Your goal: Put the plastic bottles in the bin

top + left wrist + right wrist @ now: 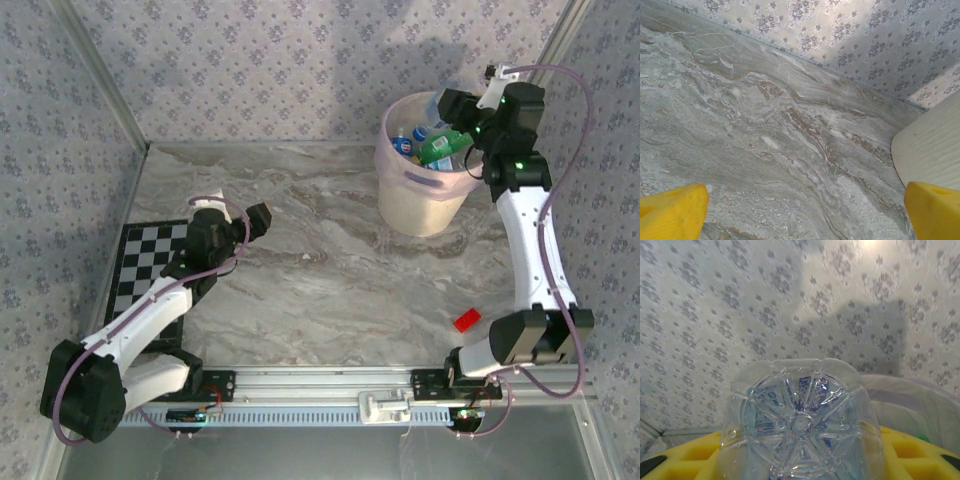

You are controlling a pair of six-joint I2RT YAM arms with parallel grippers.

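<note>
Plastic bottles (432, 143) lie piled in the bin (418, 210), toward the far right corner of the table (330, 270). Entries run from the table's left edge.

- Checkerboard mat (135, 262): flat along the left edge.
- Left gripper (258, 218): over bare marbled surface left of centre. Jaws wide, nothing between the yellow fingertips (675, 212).
- Bin: pale pink, upright. It holds several bottles, a green one (442, 150) on top and others with blue labels. The left wrist camera catches its wall (932, 150) at the right.
- Red block (466, 321): on the table toward the near right corner, well apart from the bin.
- Right gripper (472, 125): over the bin's right side, closed narrow on a clear bottle (800, 420). The bottle's base faces the wrist camera.
</note>
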